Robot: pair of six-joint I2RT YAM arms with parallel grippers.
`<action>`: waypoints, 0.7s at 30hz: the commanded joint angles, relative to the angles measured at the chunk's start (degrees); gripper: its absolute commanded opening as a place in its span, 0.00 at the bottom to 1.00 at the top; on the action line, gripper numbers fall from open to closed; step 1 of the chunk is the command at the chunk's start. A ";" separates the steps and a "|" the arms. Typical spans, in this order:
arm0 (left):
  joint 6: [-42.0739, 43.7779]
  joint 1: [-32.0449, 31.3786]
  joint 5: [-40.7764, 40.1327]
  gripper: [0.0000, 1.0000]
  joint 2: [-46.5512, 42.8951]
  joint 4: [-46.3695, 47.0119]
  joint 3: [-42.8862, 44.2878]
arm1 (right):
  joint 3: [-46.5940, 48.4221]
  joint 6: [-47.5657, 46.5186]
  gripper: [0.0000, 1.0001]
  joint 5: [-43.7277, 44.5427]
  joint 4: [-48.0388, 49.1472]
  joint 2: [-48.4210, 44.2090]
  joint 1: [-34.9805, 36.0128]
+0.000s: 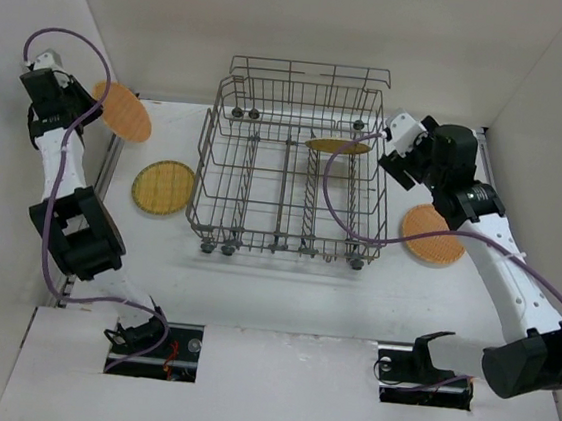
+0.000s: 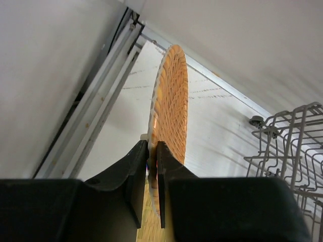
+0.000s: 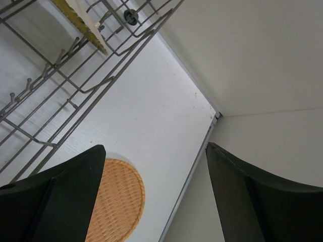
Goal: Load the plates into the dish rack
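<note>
Left gripper [image 1: 93, 102]: jaws closed down to a thin gap, clamped on the rim of the held plate [image 1: 123, 110]. The left wrist view showed both fingers [image 2: 133, 174] pressed against the two faces of that plate, which stood on edge and stuck out past the fingertips. It sat over the far left corner of the table [image 1: 283, 291]. I could not tell whether its lower rim touched the surface.

Right gripper [image 1: 394, 142]: jaws spread wide, nothing between them. It hung just beside the far right corner of the rack [image 1: 204, 162], apart from the wires.

The rack stood in the middle of the table, towards the far edge, with its raised rail at the back.

Racked plate [image 1: 336, 146]: on edge among the tines in the far right part of the rack, seen as a thin oval.

Left plate [image 1: 164, 187]: flat on the table, just beside the left wall of the rack, near the left edge.

Right plate [image 1: 433, 237]: flat on the table near the right edge, right of the rack and partly covered by the right arm in the top view.
</note>
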 commanded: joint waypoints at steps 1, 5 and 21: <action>4.16 -1.78 -1.79 0.00 -8.71 0.38 -0.17 | -1.55 4.60 0.86 -2.09 4.73 -2.81 -1.81; 11.00 -7.83 -3.45 0.00 -15.91 -2.08 0.09 | -3.30 9.25 0.86 -2.97 5.52 -3.95 -4.71; 51.97 -49.40 -23.24 0.01 -29.81 -6.39 2.82 | -12.80 13.66 0.85 -6.84 7.80 -11.16 -9.72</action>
